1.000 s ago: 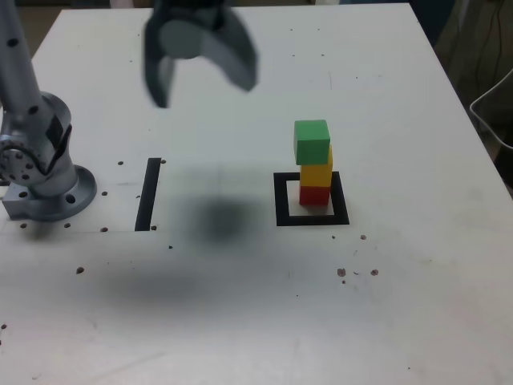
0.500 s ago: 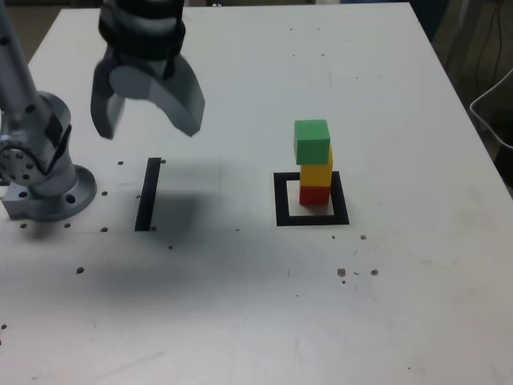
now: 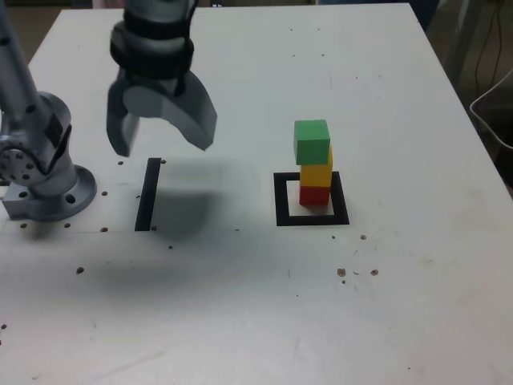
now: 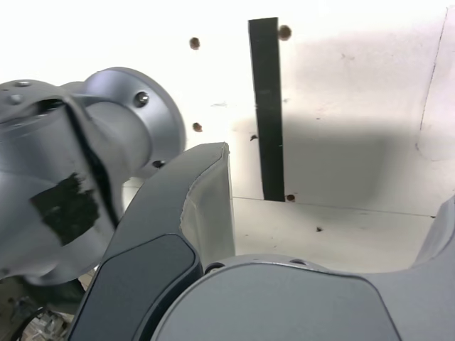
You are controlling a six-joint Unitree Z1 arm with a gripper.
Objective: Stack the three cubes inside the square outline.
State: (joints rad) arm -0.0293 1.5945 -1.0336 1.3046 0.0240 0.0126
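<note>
The three cubes stand stacked inside the square outline (image 3: 280, 198) in the exterior view: a red cube (image 3: 314, 195) at the bottom, a yellow cube (image 3: 316, 173) on it, and a green cube (image 3: 312, 141) on top, set slightly askew. My gripper (image 3: 162, 138) hangs open and empty well to the exterior view's left of the stack, above the straight black strip (image 3: 147, 193). In the wrist view the spread fingers (image 4: 202, 206) frame that strip (image 4: 266, 106); the cubes are out of that view.
The arm's grey base (image 3: 44, 172) stands at the exterior view's left edge and also fills one side of the wrist view (image 4: 78, 177). Small dark holes dot the white table (image 3: 256, 305). A white cable (image 3: 490, 104) hangs past the table's right edge.
The open gripper swung from the far middle of the table toward the exterior view's left, then came down and slightly right above the black strip. The cube stack has not moved.
</note>
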